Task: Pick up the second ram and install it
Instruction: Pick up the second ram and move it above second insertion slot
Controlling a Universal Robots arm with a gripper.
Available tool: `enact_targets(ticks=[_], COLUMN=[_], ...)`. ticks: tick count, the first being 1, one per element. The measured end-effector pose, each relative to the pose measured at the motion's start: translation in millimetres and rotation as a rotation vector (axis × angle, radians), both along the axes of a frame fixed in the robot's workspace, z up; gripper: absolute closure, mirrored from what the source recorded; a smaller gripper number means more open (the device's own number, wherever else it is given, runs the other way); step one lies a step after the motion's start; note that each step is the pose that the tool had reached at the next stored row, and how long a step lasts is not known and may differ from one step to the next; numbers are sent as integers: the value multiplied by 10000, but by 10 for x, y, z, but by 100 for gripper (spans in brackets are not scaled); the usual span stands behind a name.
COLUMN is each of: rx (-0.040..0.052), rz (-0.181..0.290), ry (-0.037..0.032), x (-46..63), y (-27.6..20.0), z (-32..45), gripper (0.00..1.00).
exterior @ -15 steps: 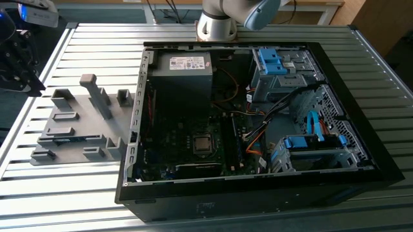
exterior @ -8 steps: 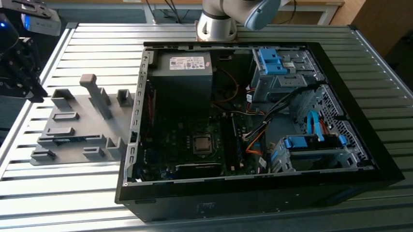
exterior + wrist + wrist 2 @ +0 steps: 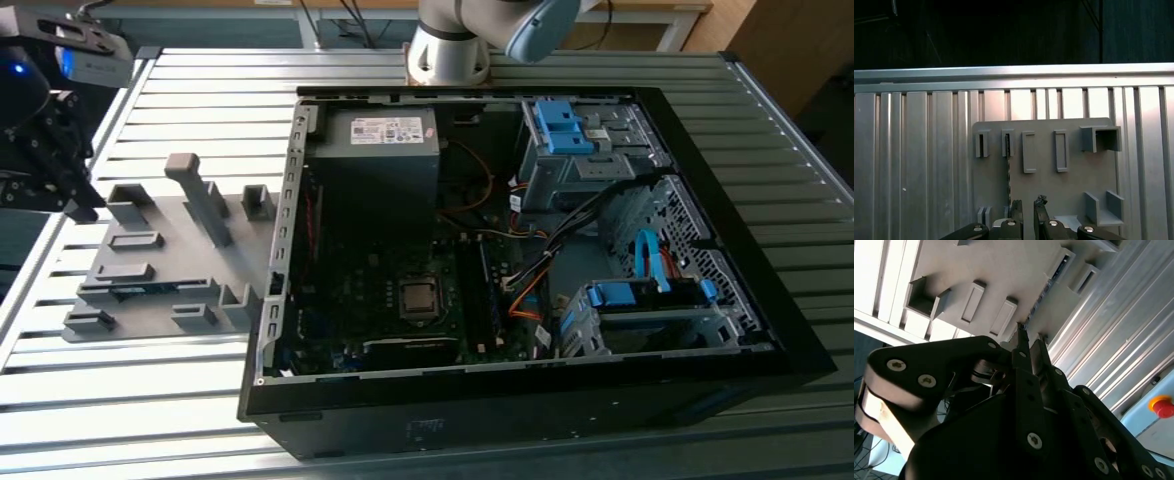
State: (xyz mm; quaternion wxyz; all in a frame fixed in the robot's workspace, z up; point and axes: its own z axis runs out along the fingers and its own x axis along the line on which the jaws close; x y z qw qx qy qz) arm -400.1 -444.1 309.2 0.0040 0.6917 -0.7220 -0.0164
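Gripper point(image 3: 1028, 207) hovering over holder tray point(image 3: 1074, 185), jaws slightly parted, clasping nothing; second ram point(image 3: 1008, 172) standing edge-up in tray, seemingly off-centre; descending so risks jaw crushing chips.

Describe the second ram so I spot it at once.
Find the grey holder tray beside the open computer case. The second ram stands on edge in it between slotted posts: a long thin dark strip, unlike the chunky grey plastic blocks.
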Motion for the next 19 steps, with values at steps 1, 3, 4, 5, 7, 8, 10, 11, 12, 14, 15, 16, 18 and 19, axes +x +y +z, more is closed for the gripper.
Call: enact_targets(ticks=[1,3,4,5,7,8,10,11,12,14,15,16,18,19], rx=[-1,-1,0,-1,-1,-1,-3,-2,0,9,38,57,57,58], rz=[0,0,0,0,-1,0,0,0,0,-1,0,0,0,-1], ry=[1,-1,-5,-10,-17,-18,-16,-15,-16,-18,-18,-17,-17,-18], x=[0,0,0,0,0,0,0,0,0,0,0,0,0,0], y=[0,-2,-2,-3,-3,-3,-3,-3,-3,-3,-3,-4,-4,-4], z=[-18,-54,-73,-88,-112,-121,-128,-128,-129,-130,-130,-131,-132,-135], gripper=[76,76,76,76,76,76,76,76,76,76,76,76,76,76])
